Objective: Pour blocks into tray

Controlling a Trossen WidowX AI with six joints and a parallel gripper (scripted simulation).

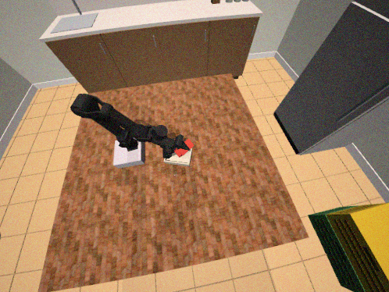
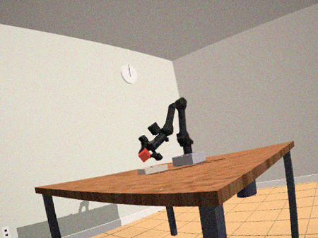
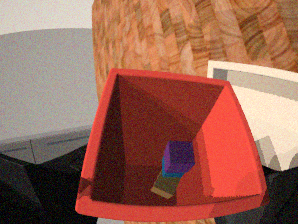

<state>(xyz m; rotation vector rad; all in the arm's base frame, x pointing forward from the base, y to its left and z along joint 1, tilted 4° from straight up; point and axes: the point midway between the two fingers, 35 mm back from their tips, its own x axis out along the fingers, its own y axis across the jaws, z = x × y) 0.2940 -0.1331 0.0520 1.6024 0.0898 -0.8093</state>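
Observation:
My gripper (image 1: 175, 147) (image 2: 149, 149) is shut on the red cup (image 1: 189, 144) (image 2: 144, 155) (image 3: 231, 145), a square, open-topped one. The cup is held tilted, clear of the table and above the shallow cream tray (image 1: 177, 162) (image 2: 152, 170) (image 3: 265, 110). In the wrist view I look into its mouth. Inside lie a purple block (image 3: 180, 155), a blue block (image 3: 171, 173) partly behind it and a tan block (image 3: 164, 187). The tray shows behind the cup's right wall in that view. Part of the tray is hidden by the cup and fingers.
A pale grey-white box (image 1: 128, 157) (image 2: 189, 159) stands by the arm's base, to the left of the tray in the top view. Both stand on the wooden table (image 1: 176, 219) (image 2: 130, 188). A white counter and a dark cabinet stand beyond it.

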